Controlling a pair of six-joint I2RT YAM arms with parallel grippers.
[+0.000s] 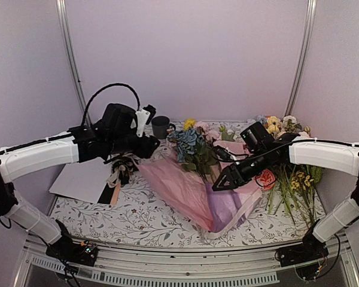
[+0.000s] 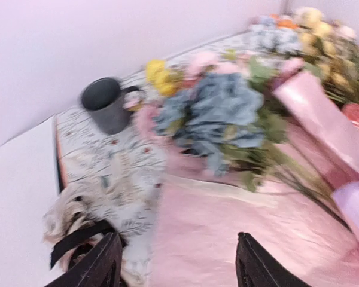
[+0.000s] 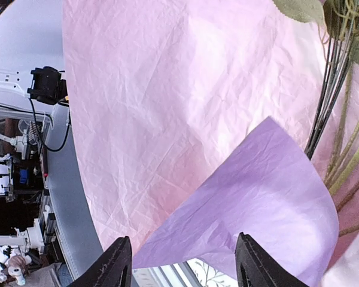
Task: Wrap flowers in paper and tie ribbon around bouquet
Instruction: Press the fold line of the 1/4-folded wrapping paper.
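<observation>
— What is set around the work, and is anything in the way?

— A dark mug (image 1: 160,127) is placed at the back of the table (image 1: 137,222). A flat white sheet (image 1: 78,178) is laid at the left, with a coiled ribbon bundle (image 1: 121,170) at its edge. A loose pile of long-stemmed flowers (image 1: 293,179) is spread at the right, partly crossed by the right arm (image 1: 323,154).

— Where are the task's things found?

— The flowers (image 1: 191,146) are laid on the paper (image 1: 179,185) in the middle, heads toward the back. The left gripper (image 2: 178,236) is held over the paper's left edge, between the bundle and the blooms. The right gripper (image 3: 182,239) is held just beside the stems, where a lilac layer (image 3: 257,191) is curled up over the pink; whether it is touched cannot be told.

— How are the arms posed?

— The left arm (image 1: 42,156) and the right arm are reached inward from the sides, forearms nearly level. Both pairs of jaws are kept apart, and nothing is clamped.
</observation>
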